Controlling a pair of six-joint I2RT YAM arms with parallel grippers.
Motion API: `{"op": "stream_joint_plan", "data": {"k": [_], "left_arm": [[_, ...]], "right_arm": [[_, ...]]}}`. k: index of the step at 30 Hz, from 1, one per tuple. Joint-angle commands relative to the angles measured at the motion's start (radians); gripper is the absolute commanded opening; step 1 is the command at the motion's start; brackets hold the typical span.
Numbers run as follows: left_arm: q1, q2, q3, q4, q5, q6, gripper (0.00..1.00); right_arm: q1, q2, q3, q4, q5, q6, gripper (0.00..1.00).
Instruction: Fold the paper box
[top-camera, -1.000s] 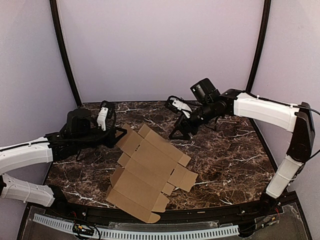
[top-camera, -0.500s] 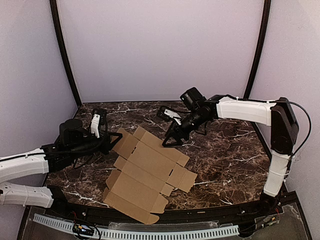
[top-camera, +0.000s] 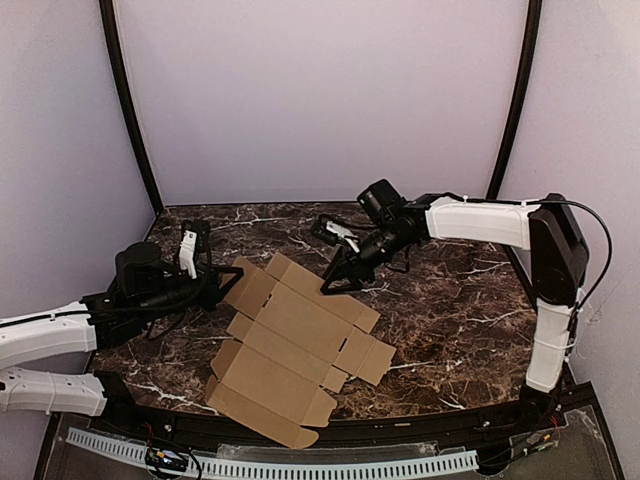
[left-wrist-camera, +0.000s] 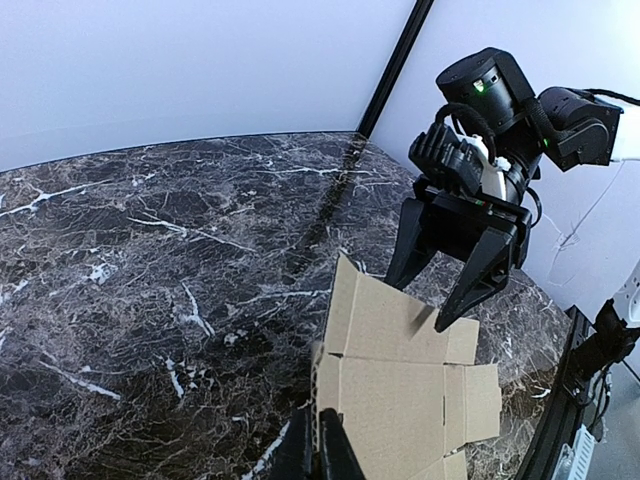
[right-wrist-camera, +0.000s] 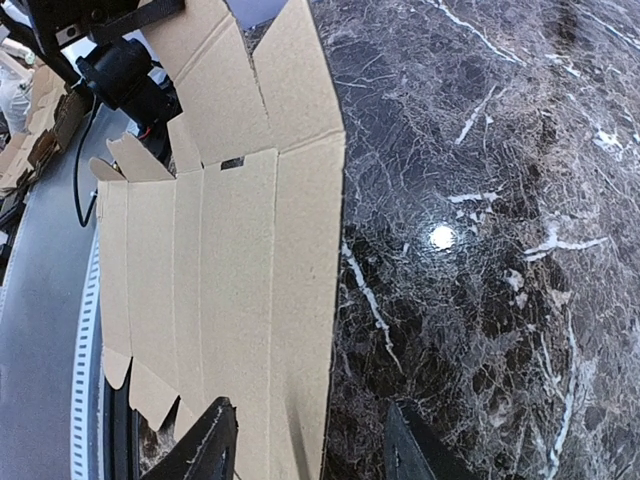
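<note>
1. Plastic strip (top-camera: 300, 468), white and ribbed with small slots, curves along the near edge below the tabletop (top-camera: 460, 310), a glossy dark brown stone-look slab with white veins.
2. Cardboard sheet (top-camera: 295, 345), plain brown and unfolded, is held up at a slant over the tabletop left of centre, running diagonally from the near edge toward the middle. It is cut into long creased panels with rounded tabs and small slots, and its corrugated edge shows in the left wrist view.
3. Left tool (top-camera: 222, 282), black, is closed together on the sheet's left flap, its thin tips pinching the cardboard edge.
4. Right tool (top-camera: 335, 283), black with two wedge-shaped fingers (left-wrist-camera: 412, 245), has its jaws apart and straddles the sheet's far right edge. One finger is over cardboard and the other over bare stone. I cannot tell whether they touch.
5. Walls (top-camera: 320, 100), smooth and pale lilac, close off the back, with two curved black poles (top-camera: 125, 110) at the corners.
</note>
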Motion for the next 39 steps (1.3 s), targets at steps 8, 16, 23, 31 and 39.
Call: {"op": "stream_joint_plan", "data": {"k": [8,16,23,31,39], "left_arm": [[0.001,-0.021,-0.044,0.068,-0.006,-0.03,0.01],[0.001,-0.03,-0.066,0.112,-0.022,-0.045,0.01],[0.001,-0.037,-0.06,0.042,-0.094,-0.029,0.09],[0.001,-0.085,-0.024,-0.09,-0.241,-0.033,0.54],[0.001,-0.068,0.085,-0.154,-0.081,-0.091,0.6]], "right_arm": [[-0.002,0.027,0.008,0.02,-0.06,-0.007,0.31],[0.009,0.02,0.002,0.021,-0.06,-0.01,0.0],[0.017,-0.042,-0.023,0.017,0.047,-0.016,0.0],[0.054,-0.132,-0.011,-0.045,0.335,-0.018,0.0],[0.11,-0.128,0.008,-0.061,0.563,0.015,0.0]]}}
